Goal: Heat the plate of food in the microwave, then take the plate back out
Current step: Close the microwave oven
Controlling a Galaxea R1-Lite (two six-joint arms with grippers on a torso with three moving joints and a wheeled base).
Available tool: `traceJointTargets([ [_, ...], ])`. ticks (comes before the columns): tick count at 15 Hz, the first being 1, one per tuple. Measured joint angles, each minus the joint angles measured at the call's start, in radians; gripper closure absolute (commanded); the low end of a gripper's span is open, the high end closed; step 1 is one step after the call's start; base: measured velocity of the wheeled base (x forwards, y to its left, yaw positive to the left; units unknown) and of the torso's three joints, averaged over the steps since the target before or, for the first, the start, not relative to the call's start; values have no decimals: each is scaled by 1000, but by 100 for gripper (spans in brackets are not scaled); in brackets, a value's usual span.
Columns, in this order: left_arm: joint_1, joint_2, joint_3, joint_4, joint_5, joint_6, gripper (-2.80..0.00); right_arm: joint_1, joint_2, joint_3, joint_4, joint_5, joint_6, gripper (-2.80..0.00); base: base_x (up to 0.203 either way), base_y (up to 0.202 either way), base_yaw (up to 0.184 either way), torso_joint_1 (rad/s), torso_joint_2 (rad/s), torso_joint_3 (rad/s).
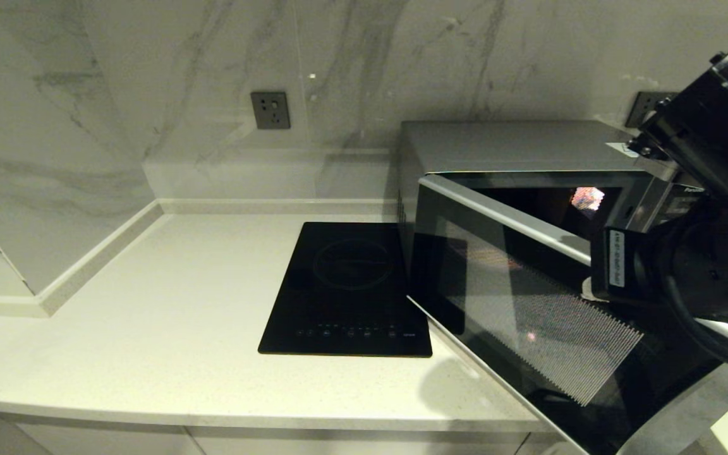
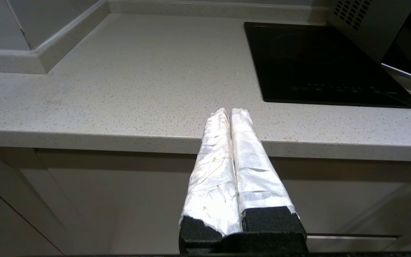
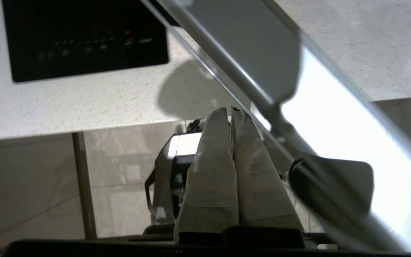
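Note:
The silver microwave stands at the back right of the counter, its dark glass door swung partly open toward me. Its inside is dark, and the plate of food is out of view. My right arm reaches in from the right at the door's free edge. In the right wrist view my right gripper is shut and empty, its tips close beside the door's silver strip; I cannot tell whether they touch. My left gripper is shut and empty, held higher than the counter, before its front edge.
A flat black induction cooktop lies just left of the microwave. The pale speckled counter stretches left to a marble corner wall. A wall socket sits behind. The open door overhangs the counter's front edge.

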Motion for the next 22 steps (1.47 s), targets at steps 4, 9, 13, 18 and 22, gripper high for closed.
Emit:
traceJointTargets([
  [4, 0, 0, 0, 0, 0, 0, 0, -170, -58, 137, -103, 2, -4, 0, 0, 0, 0, 0, 0, 0],
  [9, 0, 0, 0, 0, 0, 0, 0, -373, -85, 236, -246, 4, -42, 0, 0, 0, 0, 0, 0, 0],
  [13, 0, 0, 0, 0, 0, 0, 0, -526, -52, 238, -339, 19, -104, 0, 0, 0, 0, 0, 0, 0],
  [18, 0, 0, 0, 0, 0, 0, 0, -661, 54, 200, -486, 101, -164, 0, 0, 0, 0, 0, 0, 0],
  [22, 0, 0, 0, 0, 0, 0, 0, -689, 152, 84, -488, 143, -170, 0, 0, 0, 0, 0, 0, 0],
])
